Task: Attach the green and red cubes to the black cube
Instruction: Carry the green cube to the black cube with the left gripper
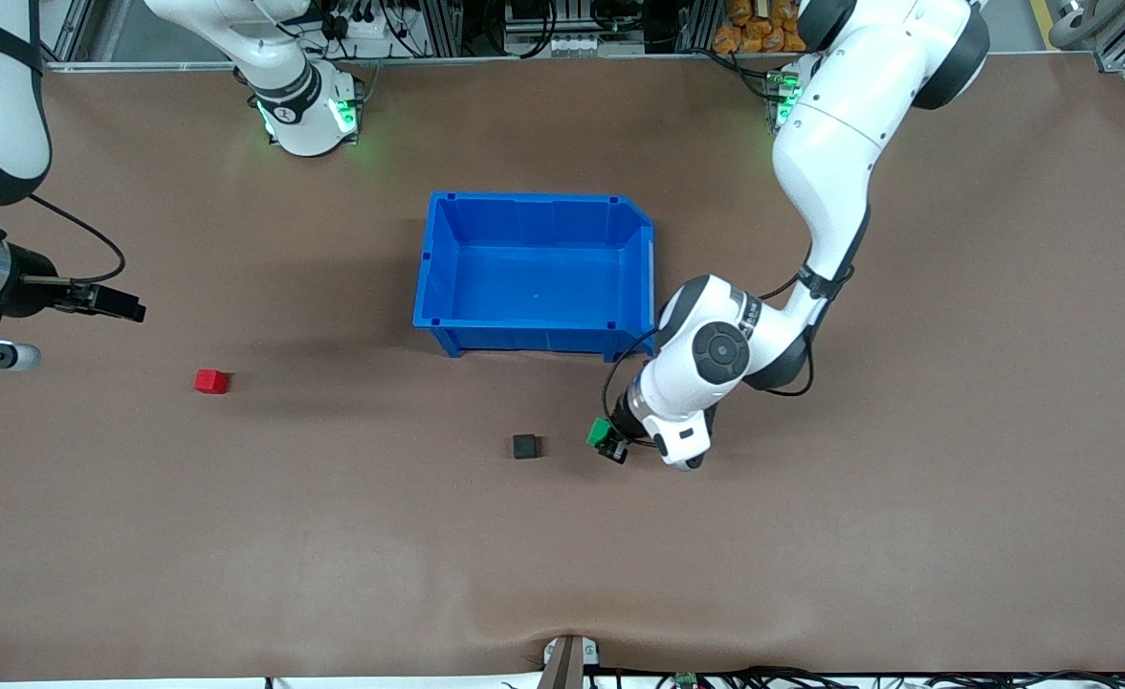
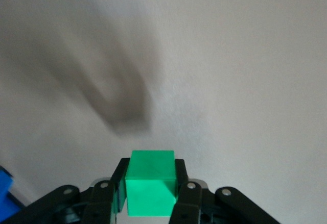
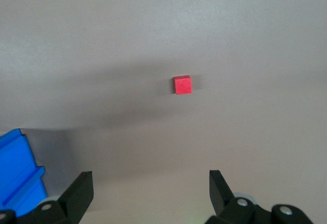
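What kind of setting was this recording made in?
Most likely a robotics lab bench: two arms stand on a bare brown table holding only a blue bin and small cubes, the green cube in the left gripper, with cabling and aluminium framing along the edge.

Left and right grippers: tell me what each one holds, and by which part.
The left gripper holds the green cube, its fingers clamping two opposite side faces. The right gripper is open and holds nothing.

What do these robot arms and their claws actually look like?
Both arms are glossy white with rounded black joints, and green lights glow at their bases. A thin black cable runs along each. The left gripper and right gripper have black fingers with small silver screws.
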`<state>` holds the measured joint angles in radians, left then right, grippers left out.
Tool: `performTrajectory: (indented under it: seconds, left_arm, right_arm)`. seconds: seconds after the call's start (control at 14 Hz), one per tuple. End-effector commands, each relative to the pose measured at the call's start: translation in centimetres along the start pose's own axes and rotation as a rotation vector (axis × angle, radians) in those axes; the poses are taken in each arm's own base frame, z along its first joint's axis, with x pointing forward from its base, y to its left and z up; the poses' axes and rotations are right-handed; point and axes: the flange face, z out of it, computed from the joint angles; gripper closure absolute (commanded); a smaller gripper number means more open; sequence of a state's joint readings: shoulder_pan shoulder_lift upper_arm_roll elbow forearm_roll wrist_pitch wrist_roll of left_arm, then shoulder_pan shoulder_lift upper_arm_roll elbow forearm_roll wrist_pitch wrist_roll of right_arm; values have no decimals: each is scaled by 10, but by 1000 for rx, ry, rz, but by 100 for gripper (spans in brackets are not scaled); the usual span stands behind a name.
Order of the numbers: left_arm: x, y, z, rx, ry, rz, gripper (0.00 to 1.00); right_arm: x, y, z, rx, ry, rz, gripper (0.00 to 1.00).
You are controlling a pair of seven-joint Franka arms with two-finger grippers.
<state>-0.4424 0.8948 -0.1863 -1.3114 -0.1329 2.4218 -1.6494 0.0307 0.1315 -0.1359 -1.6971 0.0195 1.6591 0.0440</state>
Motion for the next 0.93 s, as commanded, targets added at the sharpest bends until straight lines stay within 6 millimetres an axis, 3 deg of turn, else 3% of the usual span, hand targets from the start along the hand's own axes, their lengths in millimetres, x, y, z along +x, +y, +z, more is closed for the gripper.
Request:
performTrajectory:
  seconds: [0.0,0.36,0.86]
  left_arm:
    - [-13,10,11,-21,-27,-61,100]
    - [-31,23,21,-54,-53,-173,100]
    - [-28,25,40,-41,-108,-361,100]
  right_arm:
    - [10,1,10,16,9,-3,0]
    - [20,4,25,13,2,4,0]
    - [28,3,41,9,-10,4,0]
